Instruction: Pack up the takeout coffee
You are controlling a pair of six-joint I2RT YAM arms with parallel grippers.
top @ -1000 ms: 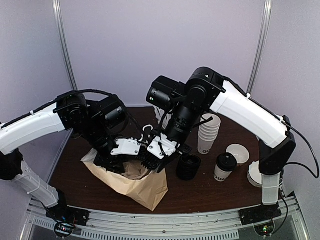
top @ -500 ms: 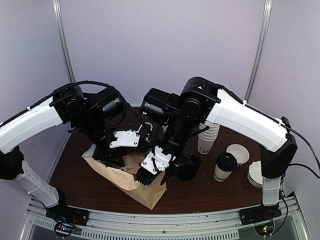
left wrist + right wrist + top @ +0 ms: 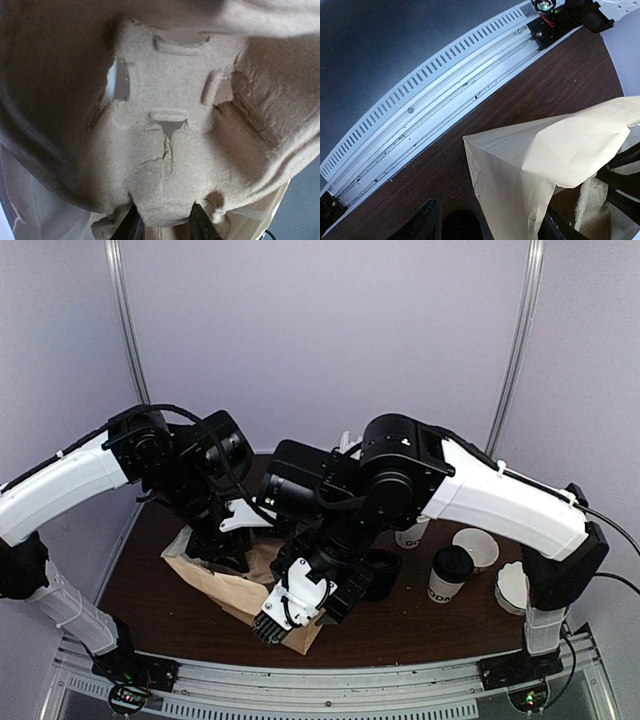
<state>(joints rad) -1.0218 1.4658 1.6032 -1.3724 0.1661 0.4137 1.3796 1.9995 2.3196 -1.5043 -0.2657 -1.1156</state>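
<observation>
Toward the right of the desk (image 3: 400, 630), apart from the bag (image 3: 215, 585), we find the takeout coffee (image 3: 450, 576) upright: smooth white paper, glossy black dome lid. Left claw (image 3: 165, 227) is clamped on the rough, cracked pulp carrier (image 3: 165, 150) inside the crumpled brown bag. Right claw (image 3: 278, 618) hangs at the bag's near corner, fingers apart. We judge: hold the mouth wide, then take the cup below its lid, level.

The right claw (image 3: 268, 626) has opened and dropped over the bag (image 3: 222, 586).
</observation>
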